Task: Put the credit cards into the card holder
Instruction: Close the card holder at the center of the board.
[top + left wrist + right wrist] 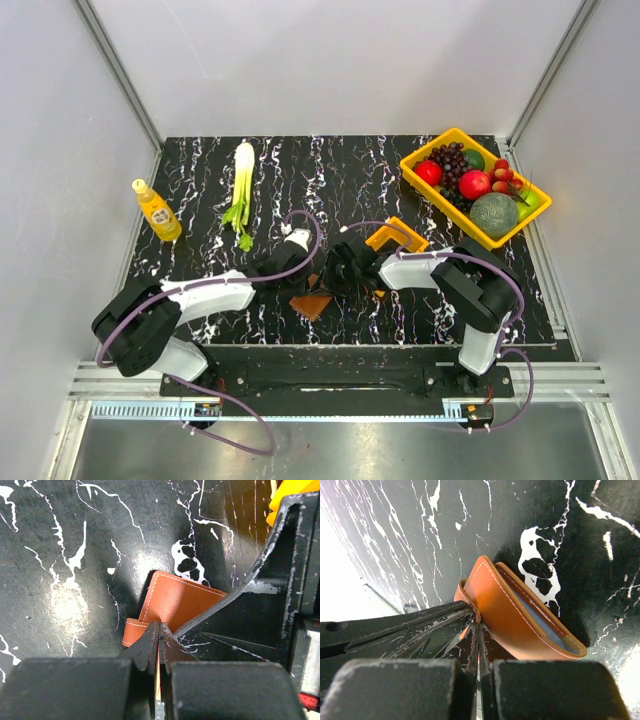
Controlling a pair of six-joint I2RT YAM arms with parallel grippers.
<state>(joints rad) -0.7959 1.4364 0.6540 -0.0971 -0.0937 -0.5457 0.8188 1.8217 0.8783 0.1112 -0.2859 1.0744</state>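
Top external: card holder (312, 304) lies near the table's (200, 200) 6 o'clock edge. Left gripper (159, 636) and right gripper (477, 626) are each pinched tight on a flap edge. Right wrist: a grey-blue credit card (545, 623) sits inside the fold, at 3 o'clock from the fingertips.

Left fingers (146, 649), right fingers (486, 655) pinched shut
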